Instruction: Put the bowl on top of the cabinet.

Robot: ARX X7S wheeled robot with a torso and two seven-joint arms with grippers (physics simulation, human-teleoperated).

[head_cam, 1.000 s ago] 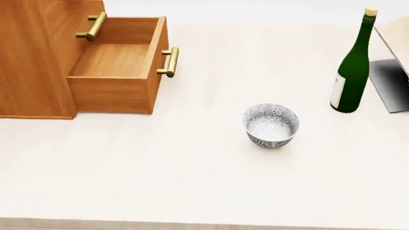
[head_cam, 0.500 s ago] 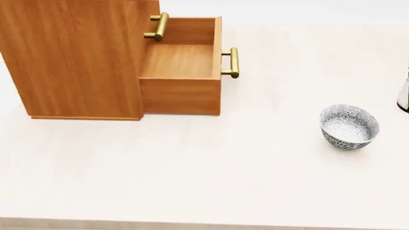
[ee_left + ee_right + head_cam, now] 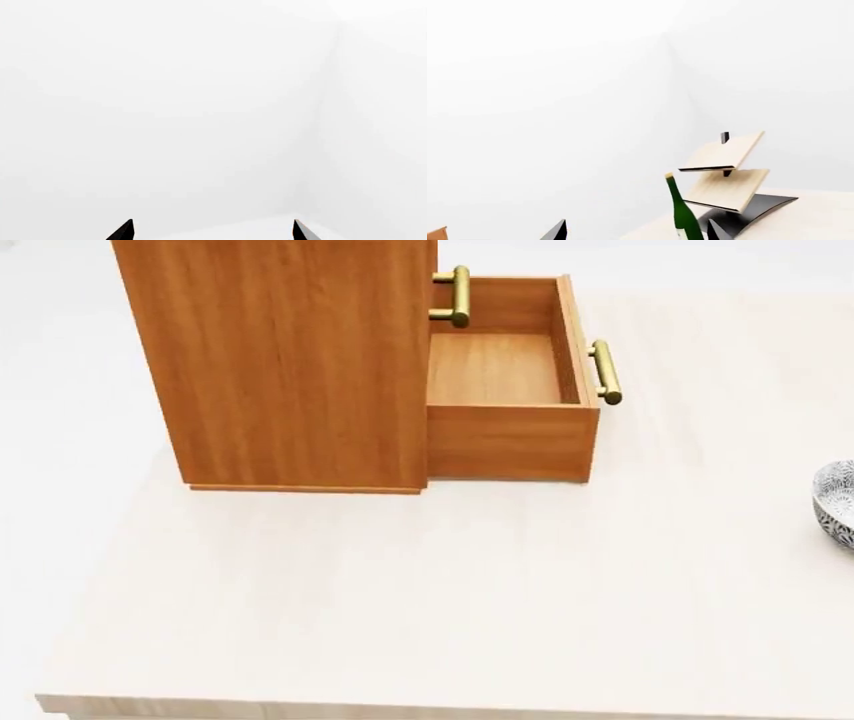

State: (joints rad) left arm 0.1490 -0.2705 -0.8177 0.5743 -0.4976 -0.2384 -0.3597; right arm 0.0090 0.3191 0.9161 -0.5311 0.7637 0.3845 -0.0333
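The bowl (image 3: 837, 504), white with a dense dark pattern, stands on the pale table (image 3: 400, 620) and is cut off by the head view's right edge. The orange-brown cabinet (image 3: 287, 360) stands at the back left; its lower drawer (image 3: 507, 390) is pulled out and holds nothing. Neither arm shows in the head view. My left gripper (image 3: 212, 232) is open, with only white background between its dark tips. My right gripper (image 3: 635, 232) is also open and holds nothing, well away from the bowl.
A green bottle (image 3: 680, 212) and pale tilted boards on a dark stand (image 3: 724, 170) appear beyond the right gripper. Brass bar handles (image 3: 607, 372) stick out from the drawer fronts. The table's front edge (image 3: 400, 708) and left edge are in view.
The head view has swung left: the cabinet and the bowl have slid rightward in the picture, and the bottle has left it. The bowl itself stays put on the table.
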